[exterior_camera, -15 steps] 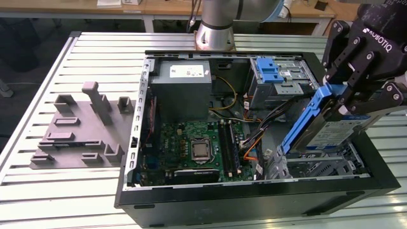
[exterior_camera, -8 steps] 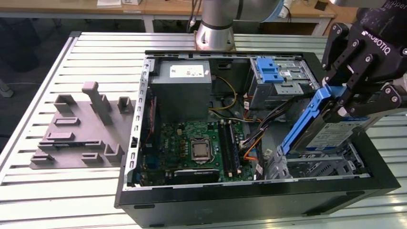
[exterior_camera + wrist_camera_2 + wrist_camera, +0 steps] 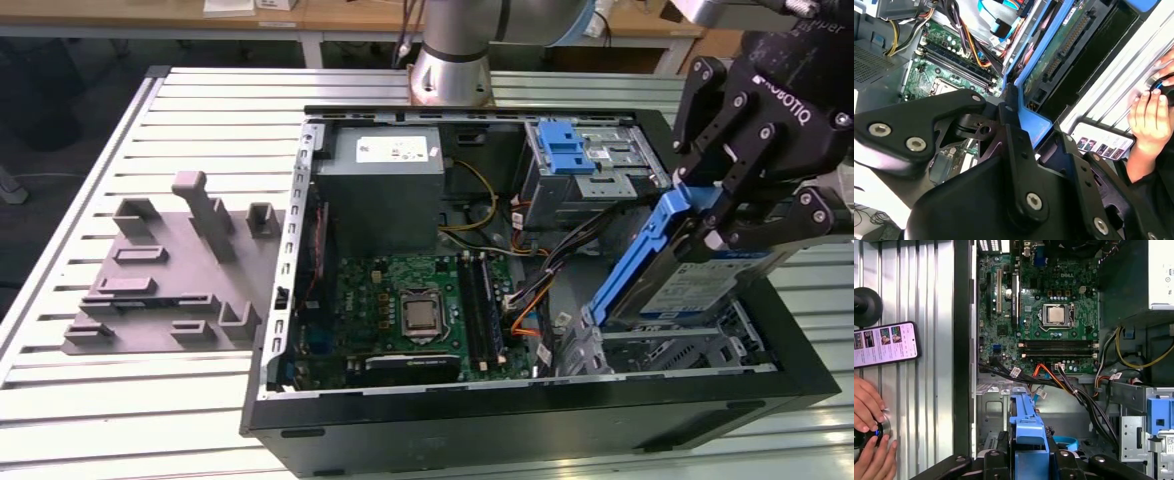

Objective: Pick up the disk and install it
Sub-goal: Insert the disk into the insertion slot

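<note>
The disk (image 3: 697,283), a silver drive with a white-and-blue label in a blue plastic caddy, hangs tilted over the metal drive bay (image 3: 681,348) at the exterior view's right end of the open computer case (image 3: 534,425). My black gripper (image 3: 723,226) is shut on the disk's upper edge. In the second wrist view the disk's (image 3: 1064,50) green underside and blue frame run away from the gripper (image 3: 1036,132). In the first wrist view the caddy's blue edge (image 3: 1026,427) sticks out between the fingers (image 3: 996,462).
Inside the case are the green motherboard (image 3: 407,305), a grey power supply box (image 3: 380,175), a drive cage with a blue latch (image 3: 574,150) and loose cables (image 3: 534,300). A grey fixture (image 3: 160,270) lies on the slatted table. A person's hands (image 3: 869,410) and a phone (image 3: 884,345) are beside the case.
</note>
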Available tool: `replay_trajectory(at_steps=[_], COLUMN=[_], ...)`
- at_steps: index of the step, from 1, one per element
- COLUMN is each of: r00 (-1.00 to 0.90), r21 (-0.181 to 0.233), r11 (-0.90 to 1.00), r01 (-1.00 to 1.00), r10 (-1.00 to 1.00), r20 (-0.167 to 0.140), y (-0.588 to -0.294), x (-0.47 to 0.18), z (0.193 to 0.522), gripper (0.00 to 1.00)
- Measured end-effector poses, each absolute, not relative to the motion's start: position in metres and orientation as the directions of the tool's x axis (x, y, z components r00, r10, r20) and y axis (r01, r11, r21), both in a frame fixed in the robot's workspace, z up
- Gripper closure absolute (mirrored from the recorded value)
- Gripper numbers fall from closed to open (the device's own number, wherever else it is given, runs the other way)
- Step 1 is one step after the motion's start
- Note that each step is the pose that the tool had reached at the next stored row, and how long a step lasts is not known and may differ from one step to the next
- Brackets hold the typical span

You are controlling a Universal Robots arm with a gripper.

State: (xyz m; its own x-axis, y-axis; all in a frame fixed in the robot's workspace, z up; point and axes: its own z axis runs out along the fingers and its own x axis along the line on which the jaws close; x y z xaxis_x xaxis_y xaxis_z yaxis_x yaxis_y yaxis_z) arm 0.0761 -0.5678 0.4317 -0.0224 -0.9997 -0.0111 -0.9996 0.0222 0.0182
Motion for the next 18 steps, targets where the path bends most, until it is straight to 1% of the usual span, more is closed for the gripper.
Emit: replay_trajectory(at_steps=[18], r00=[-0.022], r21=[0.018], r11=[0.022], r01=[-1.0], r10=[-1.0], r20=[-0.011], y=[-0.568], x=[0.076], z=[0.415], gripper=[0.64])
